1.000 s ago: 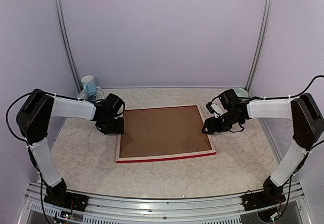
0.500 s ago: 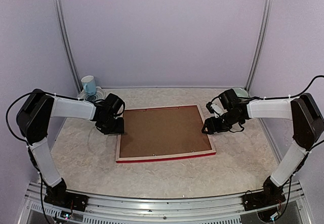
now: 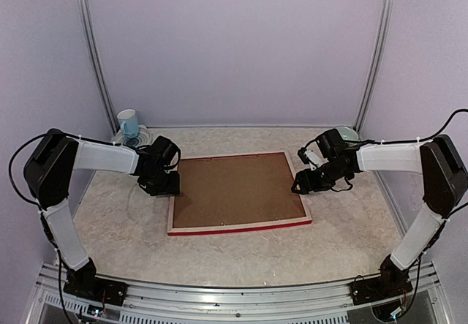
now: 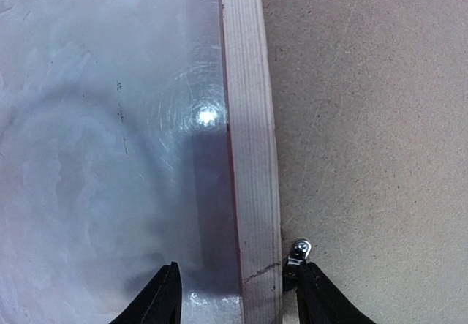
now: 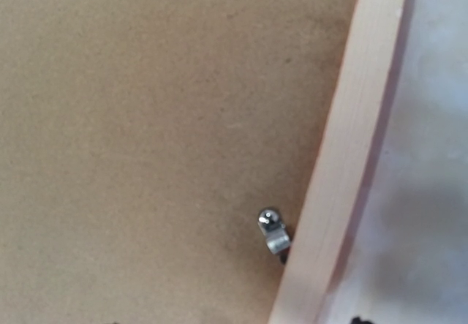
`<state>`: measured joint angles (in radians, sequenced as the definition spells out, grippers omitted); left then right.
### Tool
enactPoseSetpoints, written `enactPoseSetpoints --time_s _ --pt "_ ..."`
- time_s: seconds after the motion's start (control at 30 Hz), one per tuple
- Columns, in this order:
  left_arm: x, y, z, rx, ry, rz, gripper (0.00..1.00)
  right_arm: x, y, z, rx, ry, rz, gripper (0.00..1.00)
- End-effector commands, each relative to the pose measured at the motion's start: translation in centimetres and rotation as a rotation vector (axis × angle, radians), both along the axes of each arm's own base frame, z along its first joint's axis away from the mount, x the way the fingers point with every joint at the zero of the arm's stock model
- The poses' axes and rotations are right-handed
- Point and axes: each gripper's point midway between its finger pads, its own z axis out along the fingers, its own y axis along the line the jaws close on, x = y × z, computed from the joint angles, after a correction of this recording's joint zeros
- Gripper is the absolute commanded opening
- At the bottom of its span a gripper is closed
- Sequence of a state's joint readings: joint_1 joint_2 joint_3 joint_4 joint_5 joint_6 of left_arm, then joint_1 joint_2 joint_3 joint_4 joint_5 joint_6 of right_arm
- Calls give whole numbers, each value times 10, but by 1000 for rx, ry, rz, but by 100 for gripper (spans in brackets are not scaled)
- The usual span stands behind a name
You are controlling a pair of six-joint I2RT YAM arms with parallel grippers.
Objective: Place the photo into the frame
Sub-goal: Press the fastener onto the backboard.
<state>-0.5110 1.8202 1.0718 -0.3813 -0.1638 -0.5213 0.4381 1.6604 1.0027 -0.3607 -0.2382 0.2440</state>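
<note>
1. The frame [image 3: 241, 226] lies face down in the middle of the counter [image 3: 219, 258], pale wood rails up and a red edge showing along its near side. A brown backing board [image 3: 238, 189] fills its opening.
2. The photo is not in sight. It may lie under the board, but nothing confirms that.
3. The left hand [image 4: 238, 295] is spread, one finger on each side of the frame's left rail. The outer finger stands clear of the wood, and the inner one is beside a small metal clip [image 4: 298, 251].
4. The right hand [image 3: 303, 183] sits at the right rail near another clip [image 5: 272, 229]. It is spread, not pinching.
5. The step looks like gripping both side rails to lift or turn the frame. To do it well, close squarely on wood, not on a clip, and raise both sides together so the board cannot slip out.
6. Containers: a blue mug [image 3: 128, 123] stands at the back left and a pale green bowl [image 3: 345, 130] at the back right — their contents are hidden.
</note>
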Motion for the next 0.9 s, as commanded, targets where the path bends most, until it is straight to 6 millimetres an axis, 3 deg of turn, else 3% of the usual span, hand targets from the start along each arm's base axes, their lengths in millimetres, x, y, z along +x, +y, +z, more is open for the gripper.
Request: enactPoseSetpoints --time_s 0.0,0.33,0.53,0.63,0.87 --pt "-9 8 -3 22 30 -1 53 -1 1 0 -8 -12 10 67" --pt "-4 9 -9 16 25 22 47 -2 1 -1 -10 -9 10 67" --pt "-3 6 -9 6 23 20 33 -2 0 -1 -9 -10 9 67" --pt "-4 4 -12 1 34 12 31 -1 1 -1 -9 -10 10 67" --pt "-10 5 -24 7 54 21 5 -2 1 -1 -10 -10 12 67"
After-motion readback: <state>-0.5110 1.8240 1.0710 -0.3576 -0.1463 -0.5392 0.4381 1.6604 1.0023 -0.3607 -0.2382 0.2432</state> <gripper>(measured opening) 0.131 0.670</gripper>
